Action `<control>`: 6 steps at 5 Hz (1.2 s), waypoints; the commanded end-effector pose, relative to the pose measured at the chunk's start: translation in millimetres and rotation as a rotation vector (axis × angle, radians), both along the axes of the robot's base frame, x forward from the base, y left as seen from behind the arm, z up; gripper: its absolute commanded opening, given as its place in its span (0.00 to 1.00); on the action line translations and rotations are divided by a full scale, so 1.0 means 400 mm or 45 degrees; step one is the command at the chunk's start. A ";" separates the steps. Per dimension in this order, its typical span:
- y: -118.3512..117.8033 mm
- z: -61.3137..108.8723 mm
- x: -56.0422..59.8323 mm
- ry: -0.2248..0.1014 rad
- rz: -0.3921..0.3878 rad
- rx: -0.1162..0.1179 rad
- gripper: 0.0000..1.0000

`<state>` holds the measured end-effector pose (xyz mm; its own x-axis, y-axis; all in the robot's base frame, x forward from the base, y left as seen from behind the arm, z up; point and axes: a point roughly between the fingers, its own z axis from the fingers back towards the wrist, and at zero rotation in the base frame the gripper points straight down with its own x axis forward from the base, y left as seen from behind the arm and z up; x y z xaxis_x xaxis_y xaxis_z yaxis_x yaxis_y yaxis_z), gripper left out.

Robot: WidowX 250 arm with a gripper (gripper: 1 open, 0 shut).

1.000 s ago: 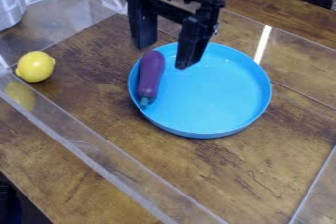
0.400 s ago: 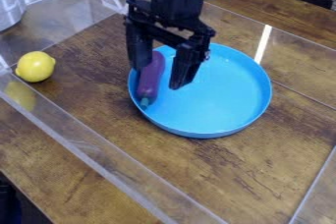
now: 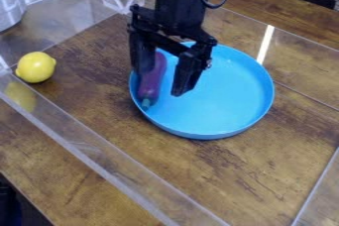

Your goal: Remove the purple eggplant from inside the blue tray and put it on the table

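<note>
The purple eggplant (image 3: 155, 74) lies along the left inner edge of the blue tray (image 3: 232, 96), which sits on the wood-plank table (image 3: 93, 175). My black gripper (image 3: 161, 87) points straight down over the eggplant. It is open, with one finger (image 3: 139, 66) on the eggplant's left and the other on its right. The fingers straddle the eggplant, and no pinch on it shows. The left finger hides part of the eggplant and the tray's left rim.
A yellow lemon (image 3: 36, 67) rests on the table at the far left. A glossy clear sheet covers the wood, with a raised clear edge (image 3: 79, 136) running diagonally across the front left. Bare table lies in front of and to the right of the tray.
The gripper has come down and shifted slightly left in the picture, from above the tray's back rim to straddling the eggplant. It stayed open throughout. The eggplant and lemon have not moved.
</note>
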<state>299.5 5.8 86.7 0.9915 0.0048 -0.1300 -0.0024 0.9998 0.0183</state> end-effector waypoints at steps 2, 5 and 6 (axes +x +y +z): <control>0.028 0.006 0.017 -0.045 0.024 0.017 1.00; 0.051 -0.010 0.038 -0.053 0.032 0.023 1.00; 0.056 -0.014 0.044 -0.056 0.031 0.026 1.00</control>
<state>308.4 21.6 67.0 0.9896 0.0168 -0.1431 -0.0123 0.9994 0.0324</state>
